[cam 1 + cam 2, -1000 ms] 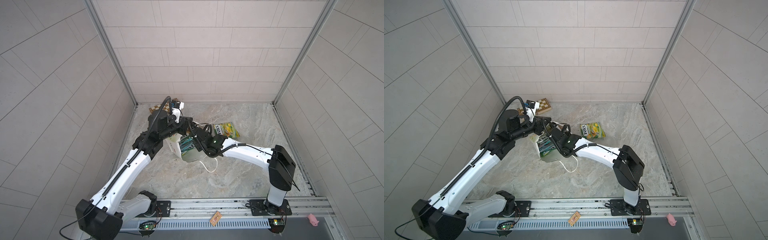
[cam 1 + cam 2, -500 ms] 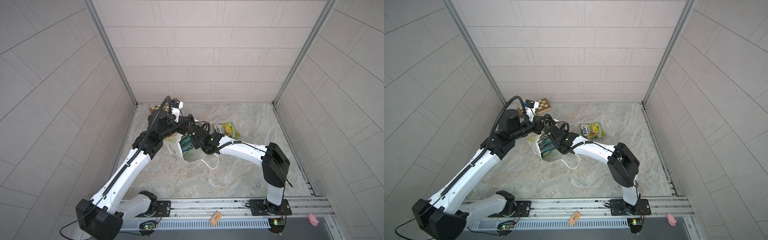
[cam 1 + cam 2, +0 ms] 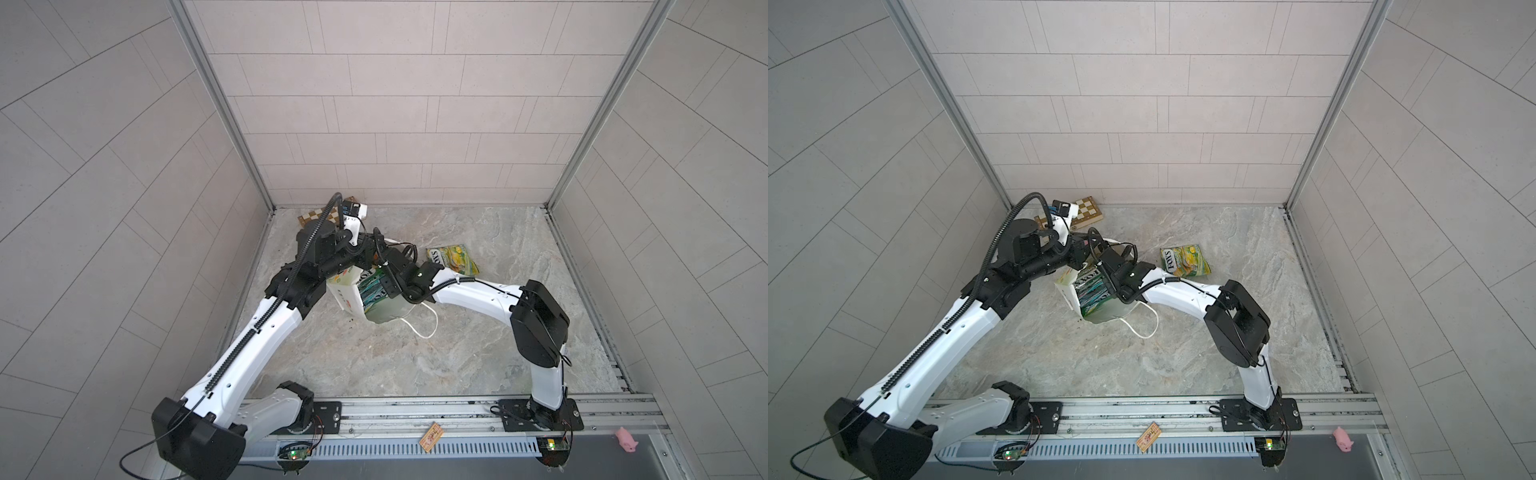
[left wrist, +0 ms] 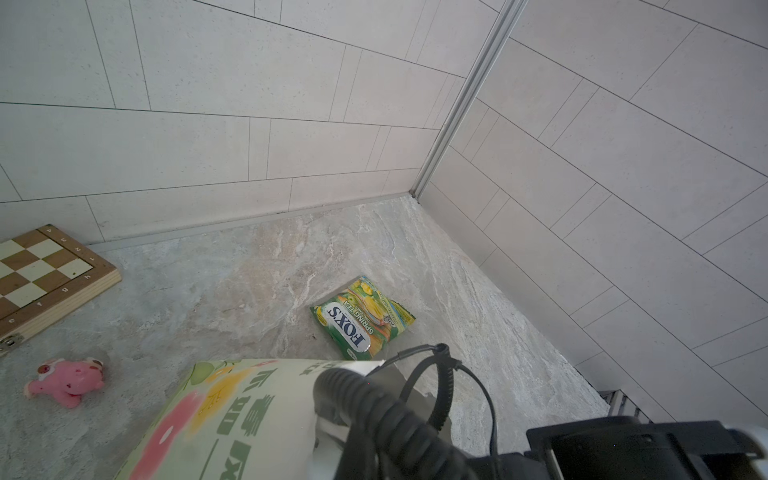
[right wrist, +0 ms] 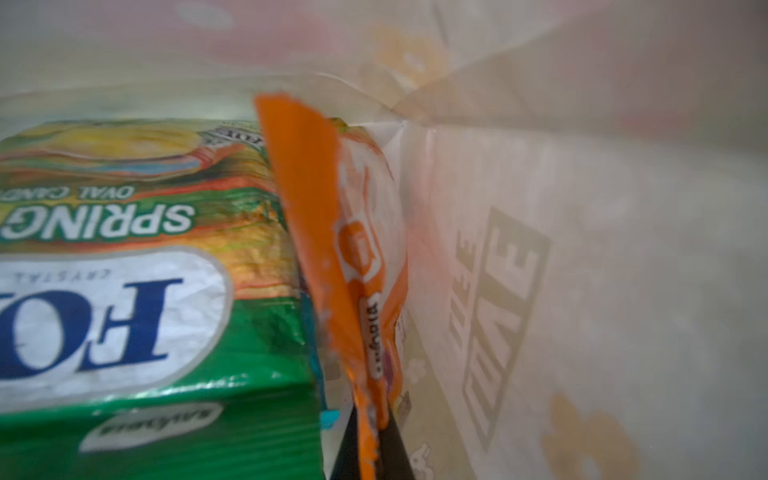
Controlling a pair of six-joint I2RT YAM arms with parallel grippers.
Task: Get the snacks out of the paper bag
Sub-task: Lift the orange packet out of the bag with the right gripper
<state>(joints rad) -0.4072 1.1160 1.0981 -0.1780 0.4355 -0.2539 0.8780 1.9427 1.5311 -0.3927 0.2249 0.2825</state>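
The tall white paper bag (image 3: 386, 309) with cord handles is found a bit left of centre in both top views, leaning, its mouth turned up toward the camera, with snacks stacked on edge inside. One green-yellow glossy FOX'S packet (image 3: 453, 259) is already out, laid flat on the grey marbled floor (image 3: 374, 365) just right of centre.

Inside the bag, the right gripper (image 5: 370, 453) is clamped on the edge of a thin orange glossy packet (image 5: 307, 199), which is wedged between a green FOX'S packet (image 5: 124, 291) and the bag wall. These packets can be expected to be light, floppy and slick (crinkly film, loose sweets inside), so the flat sealed seam is the bit to be pinched, not the puffy middle.

The left gripper (image 3: 361, 257) is pressed together, seemingly on the bag's rim, though the pinch itself is buried under cables. How many packets remain can't be counted.
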